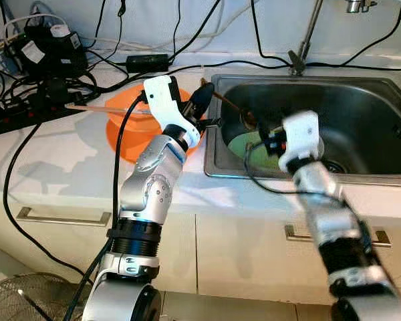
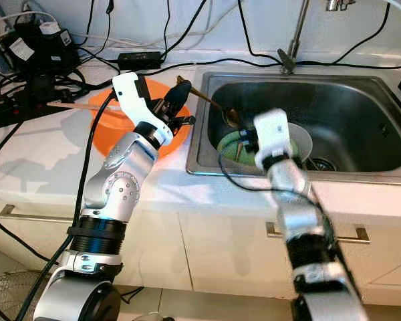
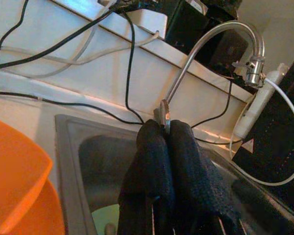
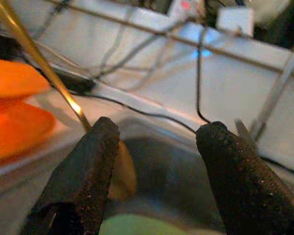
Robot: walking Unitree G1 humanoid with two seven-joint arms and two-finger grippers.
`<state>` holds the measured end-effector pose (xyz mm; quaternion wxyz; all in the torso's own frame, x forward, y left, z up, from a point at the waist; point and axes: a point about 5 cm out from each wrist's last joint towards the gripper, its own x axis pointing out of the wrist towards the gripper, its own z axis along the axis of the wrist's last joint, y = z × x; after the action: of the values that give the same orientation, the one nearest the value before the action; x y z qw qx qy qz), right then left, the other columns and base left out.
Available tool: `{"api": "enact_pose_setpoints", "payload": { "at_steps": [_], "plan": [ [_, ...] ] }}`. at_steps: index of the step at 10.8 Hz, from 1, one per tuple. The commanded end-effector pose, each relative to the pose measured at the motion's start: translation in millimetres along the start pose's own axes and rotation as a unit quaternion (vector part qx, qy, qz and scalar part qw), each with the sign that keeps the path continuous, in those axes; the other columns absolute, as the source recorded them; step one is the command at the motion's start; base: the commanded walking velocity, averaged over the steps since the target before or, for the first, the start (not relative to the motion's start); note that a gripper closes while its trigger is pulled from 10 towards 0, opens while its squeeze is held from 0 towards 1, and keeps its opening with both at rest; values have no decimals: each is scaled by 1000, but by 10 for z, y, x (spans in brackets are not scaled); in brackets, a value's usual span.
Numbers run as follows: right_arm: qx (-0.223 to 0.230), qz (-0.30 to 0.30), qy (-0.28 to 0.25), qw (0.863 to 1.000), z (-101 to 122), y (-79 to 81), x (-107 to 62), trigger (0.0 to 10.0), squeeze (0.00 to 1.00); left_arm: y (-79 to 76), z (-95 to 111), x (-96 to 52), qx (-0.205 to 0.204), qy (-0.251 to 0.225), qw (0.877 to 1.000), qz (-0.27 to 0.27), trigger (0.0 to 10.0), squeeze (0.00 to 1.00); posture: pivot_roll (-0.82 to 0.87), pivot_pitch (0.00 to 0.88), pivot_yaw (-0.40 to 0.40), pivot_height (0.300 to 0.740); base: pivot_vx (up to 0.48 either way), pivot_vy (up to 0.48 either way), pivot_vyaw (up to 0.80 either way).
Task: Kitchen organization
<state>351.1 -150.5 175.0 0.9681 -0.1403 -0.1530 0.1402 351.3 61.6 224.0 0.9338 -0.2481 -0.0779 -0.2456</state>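
Worktop (image 1: pixel 67 174): white, spanning the frame, with drawers below it showing metal handles.

Sink (image 1: pixel 361 114): steel basin taking up the upper right of the head views, its left rim just beside the orange bowl. A faucet (image 3: pixel 220 36) is arching over it from the back edge. A green plate (image 1: pixel 254 146) and a pale bowl (image 2: pixel 301 142) are lying at the bottom of the basin.

Orange bowl (image 2: pixel 107 127): sitting on the worktop, left of centre, touching or nearly touching the sink's left rim. A thin wooden stick (image 1: pixel 97 107) is lying across its rim, pointing toward the left.

Cables and power bricks (image 1: pixel 47 53): piling up in the upper left corner; further black cables are running along the back wall.

Left gripper (image 1: pixel 199 100): reaching over the sink's left rim, fingers pressed together on the handle end of a brass-coloured spoon (image 1: pixel 234 109). The spoon is slanting down into the basin, its bowl end above the green plate.

Right gripper (image 4: pixel 154 161): hovering inside the sink area near centre frame, fingers spread wide apart with nothing between them; the spoon shaft is passing just beside one finger in the right wrist view.
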Motion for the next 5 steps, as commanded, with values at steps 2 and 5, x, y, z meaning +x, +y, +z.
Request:
{"api": "enact_pose_setpoints", "payload": {
  "at_steps": [2, 5],
  "plan": [
    [-3, 48, -29, 998, 124, 50, 45, 10000, 0, 6, -24, -6, 6, 0, 1000, -3, 10000, 0, 37, 0, 56, 740, 0, 0, 0],
    [-7, 126, -37, 991, 163, 170, 28, 10000, 0, -31, -62, -2, 10, 8, 1000, -14, 10000, 0, 33, 0, 60, 740, 0, 0, 0]
  ]
}}
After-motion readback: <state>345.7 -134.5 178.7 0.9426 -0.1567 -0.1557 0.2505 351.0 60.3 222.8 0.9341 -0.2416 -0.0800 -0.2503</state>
